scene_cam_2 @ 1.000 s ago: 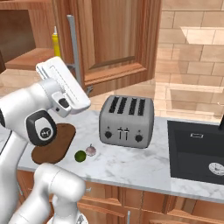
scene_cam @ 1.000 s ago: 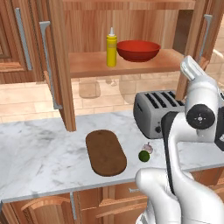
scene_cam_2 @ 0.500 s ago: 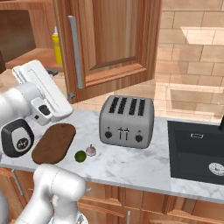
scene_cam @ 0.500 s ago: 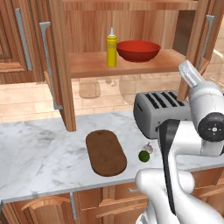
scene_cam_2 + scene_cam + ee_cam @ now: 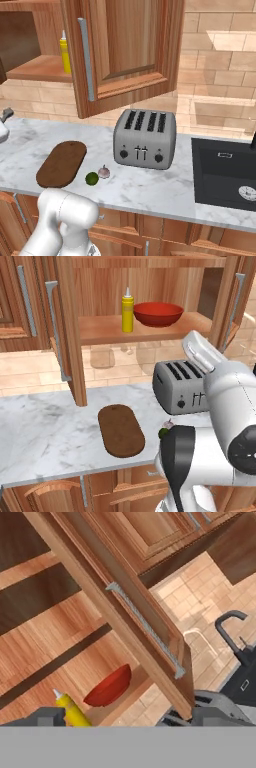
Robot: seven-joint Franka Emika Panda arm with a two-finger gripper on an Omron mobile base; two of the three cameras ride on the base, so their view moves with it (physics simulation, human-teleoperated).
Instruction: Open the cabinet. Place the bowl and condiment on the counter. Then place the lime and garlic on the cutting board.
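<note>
The cabinet (image 5: pixel 70 341) stands open, both doors swung out. On its lower shelf the yellow condiment (image 5: pixel 128 312) stands just left of the red bowl (image 5: pixel 157 313). The hand view has the bowl (image 5: pixel 109 687), the condiment (image 5: pixel 72 709) and the right door's grey handle (image 5: pixel 145 629). On the marble counter (image 5: pixel 45 431) lies the cutting board (image 5: pixel 120 430); the lime (image 5: pixel 92 178) and garlic (image 5: pixel 104 172) sit right of it, off the board. My gripper (image 5: pixel 132 716) is open and empty, held in front of the cabinet, right of and below the bowl.
A silver four-slot toaster (image 5: pixel 145 137) stands on the counter under the open right door (image 5: pixel 125 50). A black sink (image 5: pixel 225 172) lies at the far right, its faucet (image 5: pixel 232 632) in the hand view. Low cabinets run under the counter.
The arm has swung away from the right door, leftward in the right base view, and its elbow has come down in front of the counter. The gripper stays open. Nothing else moved.
</note>
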